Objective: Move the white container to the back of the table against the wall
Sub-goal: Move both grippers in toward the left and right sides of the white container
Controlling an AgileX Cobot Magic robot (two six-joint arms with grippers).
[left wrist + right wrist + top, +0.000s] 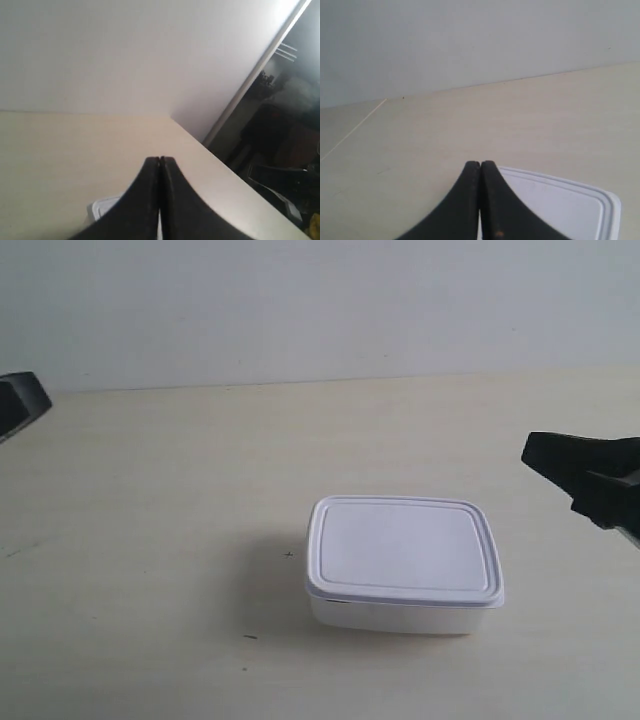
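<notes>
Got the white container (pixel 405 562) parked out on the table (pixel 150 490), lid (pixel 400 545) snapped on, well short of the wall (pixel 300 300). Left gripper (pixel 159 160) clenched tight, fingertips pressed together on nothing, just a corner of the box peeking past it. Same deal with the right gripper (pixel 480 163) — pinched closed on air, lid showing right behind the tips. The arm at the exterior view's left (pixel 20 402) is my left one, the arm at the exterior view's right (pixel 590 480) my right one — both clear of the box, anyway.
</notes>
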